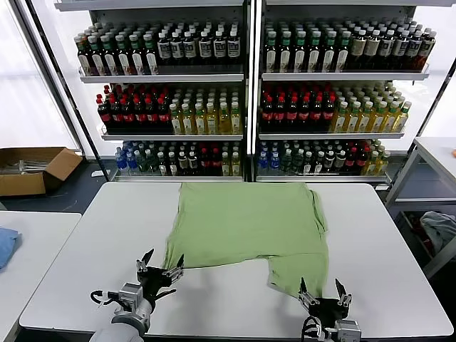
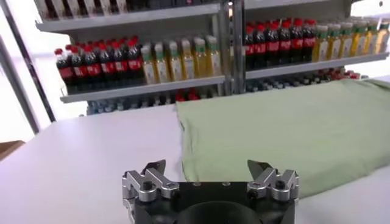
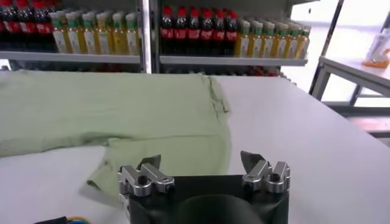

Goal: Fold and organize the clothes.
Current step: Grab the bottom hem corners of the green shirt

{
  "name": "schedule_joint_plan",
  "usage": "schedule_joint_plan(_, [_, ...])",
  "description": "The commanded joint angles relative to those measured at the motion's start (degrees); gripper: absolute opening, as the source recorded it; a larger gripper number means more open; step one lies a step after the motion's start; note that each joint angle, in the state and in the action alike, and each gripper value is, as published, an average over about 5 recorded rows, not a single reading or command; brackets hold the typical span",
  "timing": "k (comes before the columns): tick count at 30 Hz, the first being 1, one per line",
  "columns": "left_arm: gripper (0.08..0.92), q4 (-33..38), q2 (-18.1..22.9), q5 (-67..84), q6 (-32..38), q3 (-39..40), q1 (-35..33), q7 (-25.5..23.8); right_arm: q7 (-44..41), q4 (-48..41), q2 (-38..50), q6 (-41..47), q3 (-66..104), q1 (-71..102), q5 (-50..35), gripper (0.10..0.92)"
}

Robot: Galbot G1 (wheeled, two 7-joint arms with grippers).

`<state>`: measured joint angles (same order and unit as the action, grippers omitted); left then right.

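- while the green shirt (image 1: 249,226) lies folded in half lengthwise on the white table (image 1: 385,242), plain side up, both arms wait at the near edge, nothing gripped yet.
- the shirt sits mid-table, toward the far side, its top edge near the bottle shelves (image 1: 249,78); a sleeve or flap trails down toward the near right corner.
- left gripper (image 1: 159,272) hovers just off the shirt's near left corner, jaws spread wide, empty; from its own wrist camera the cloth edge (image 2: 189,152) runs just ahead of the fingers (image 2: 155,169).
- right gripper (image 1: 324,293) is low at the near edge, just beside that trailing flap, jaws likewise wide apart and holding nothing; the right wrist view shows the flap (image 3: 164,158) right in front of the claw.
- my read: this is the very start of the next fold, the approach before the pinch, with one fold made so far.
- next move, i'd say, calls for each claw to drop to table level, slide a finger under the hem and close on both layers, then lift together and carry the near edge toward the far one.
- watch for: thin soft fabric bunching instead of being picked, or one side lifting ahead of the other and skewing the fold.
- off to the side, a cardboard box (image 1: 32,169) on the floor and a blue cloth (image 1: 7,246) on the neighbouring table, not in play.
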<state>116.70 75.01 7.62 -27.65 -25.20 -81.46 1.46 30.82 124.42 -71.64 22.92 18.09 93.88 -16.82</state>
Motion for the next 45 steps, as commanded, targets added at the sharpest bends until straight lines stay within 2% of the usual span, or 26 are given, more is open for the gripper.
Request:
schedule_joint_plan(1, [0.823, -2.7, -0.6, 0.5, -2.1, 0.6, 1.3, -0.2, 0.7, -1.4, -1.1, 0.6, -0.2, -0.3, 0.1, 0.823])
schedule_joint_plan(11, [0.809, -4.0, -0.3, 0.4, -2.0, 0.8, 0.4, -0.3, 0.5, -1.9, -1.2, 0.5, -1.0, -0.2, 0.3, 0.823])
schedule_joint_plan(17, [0.668, -4.4, -0.1, 0.1, -2.1, 1.1, -0.3, -0.3, 0.4, -3.0, -1.2, -0.2, -1.2, 0.4, 0.1, 0.778])
schedule_joint_plan(35, [0.149, -5.2, 0.0, -0.2, -2.3, 1.7, -1.6, -0.4, -1.3, -3.6, -0.4, -3.1, -1.4, 1.4, 0.2, 0.268])
schedule_joint_plan(40, [0.087, -5.9, 0.1, -0.2, -1.7, 1.7, -1.1, -0.3, -2.7, -3.5, 0.2, -4.1, -1.1, 1.2, 0.4, 0.137])
schedule_joint_plan(45, [0.086, -5.7, 0.4, -0.8, 3.3, 1.3, -0.5, 0.3, -5.0, -2.3, 0.7, -5.9, -0.5, 0.7, 0.8, 0.113])
